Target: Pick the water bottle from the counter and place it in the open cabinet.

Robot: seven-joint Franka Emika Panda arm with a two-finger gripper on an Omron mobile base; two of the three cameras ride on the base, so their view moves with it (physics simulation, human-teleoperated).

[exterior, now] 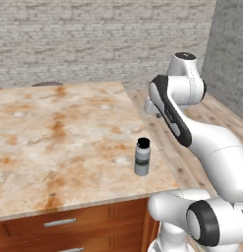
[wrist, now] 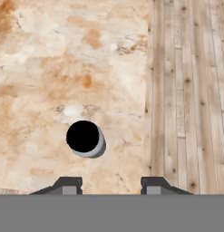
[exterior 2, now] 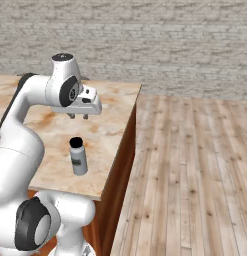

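While gripper (exterior 2: 78,117) hangs above, jaws spread and empty, water bottle (exterior 2: 78,156) stands upright near counter's (exterior: 69,128) right edge, ready for top-down grasp.

A pale grey brick wall (exterior: 93,39) spans the far side, and a light brown wooden plank floor (exterior 2: 195,165) lies right.

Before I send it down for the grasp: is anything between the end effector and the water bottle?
Nothing visible. The water bottle stands alone and upright on the counter, with bare marble around it. The open end effector hangs above it, apart.
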